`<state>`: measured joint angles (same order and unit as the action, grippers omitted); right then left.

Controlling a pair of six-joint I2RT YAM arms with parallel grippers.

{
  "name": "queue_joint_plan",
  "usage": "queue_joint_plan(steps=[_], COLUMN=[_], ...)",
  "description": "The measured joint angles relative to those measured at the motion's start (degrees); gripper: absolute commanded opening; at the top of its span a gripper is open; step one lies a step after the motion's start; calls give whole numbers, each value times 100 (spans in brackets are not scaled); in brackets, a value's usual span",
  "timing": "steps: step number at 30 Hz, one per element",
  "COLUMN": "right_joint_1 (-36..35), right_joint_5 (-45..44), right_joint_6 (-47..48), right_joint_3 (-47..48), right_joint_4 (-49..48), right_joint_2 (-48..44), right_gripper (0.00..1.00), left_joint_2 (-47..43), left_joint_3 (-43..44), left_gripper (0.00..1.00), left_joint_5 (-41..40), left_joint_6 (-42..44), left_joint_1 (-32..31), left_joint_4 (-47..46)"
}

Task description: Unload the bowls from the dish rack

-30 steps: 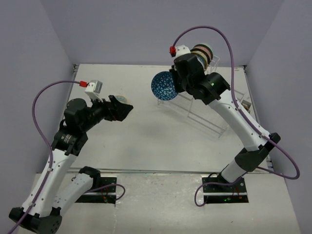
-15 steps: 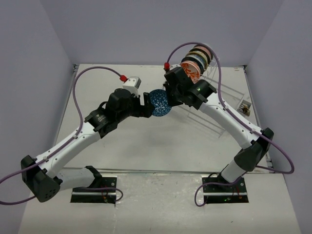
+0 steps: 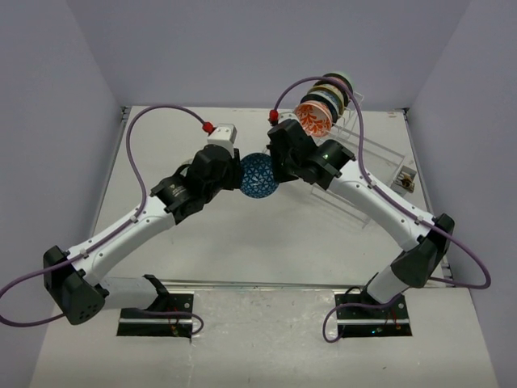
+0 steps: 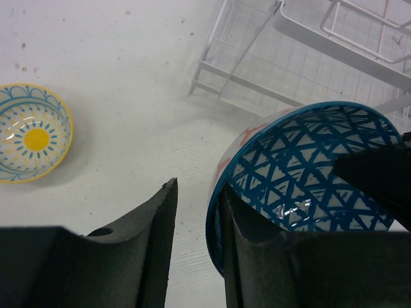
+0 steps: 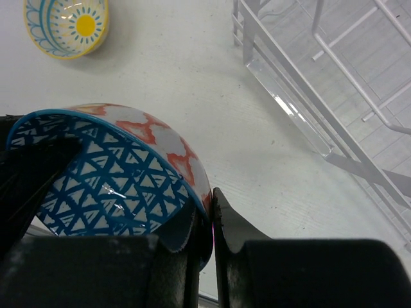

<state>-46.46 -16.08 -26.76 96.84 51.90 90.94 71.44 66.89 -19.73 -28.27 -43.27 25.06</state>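
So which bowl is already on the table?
The cream bowl with the yellow flower; the blue-net bowl is in the right claw, the others stand in the dish rack.

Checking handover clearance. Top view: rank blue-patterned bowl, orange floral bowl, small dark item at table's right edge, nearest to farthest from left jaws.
From the left gripper:
1. blue-patterned bowl, at the jaws, mid-table.
2. orange floral bowl, front of the row in the dish rack, back right.
3. small dark item, table's right edge.

The left gripper (image 4: pixel 199 192), swung in from the left with jaws narrowed, now straddles the rim of the blue net bowl (image 3: pixel 258 176), which the right gripper (image 5: pixel 204 215) holds on the opposite side.
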Motion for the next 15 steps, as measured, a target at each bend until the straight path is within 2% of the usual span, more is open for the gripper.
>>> queue_joint_plan(steps=[3, 4, 5, 9, 10, 11, 15], right_joint_1=[-7, -9, -9, 2, 0, -4, -11], right_joint_5=[4, 7, 15, -22, -31, -28, -68], right_joint_6=[-31, -37, -57, -76, -74, -79, -140], right_joint_3=[-37, -46, -50, -72, -72, -72, -74], right_joint_4=[-17, -17, -26, -68, -85, -98, -111], right_joint_2=[-26, -26, -26, -26, -28, -28, -122], right_gripper=[0, 0, 0, 0, 17, 28, 54], left_joint_2=[92, 107, 120, 125, 125, 122, 133], left_joint_3=[17, 17, 17, 90, 94, 98, 103], left_gripper=[34, 26, 2, 0, 0, 0, 0], left_joint_5=[-39, -39, -24, 2, -26, -50, -601], left_joint_6=[-7, -4, -9, -20, -22, -26, -68], left_joint_1=[0, -2, -4, -63, -63, -63, 15], left_joint_4=[15, 17, 13, 0, 9, 31, 407])
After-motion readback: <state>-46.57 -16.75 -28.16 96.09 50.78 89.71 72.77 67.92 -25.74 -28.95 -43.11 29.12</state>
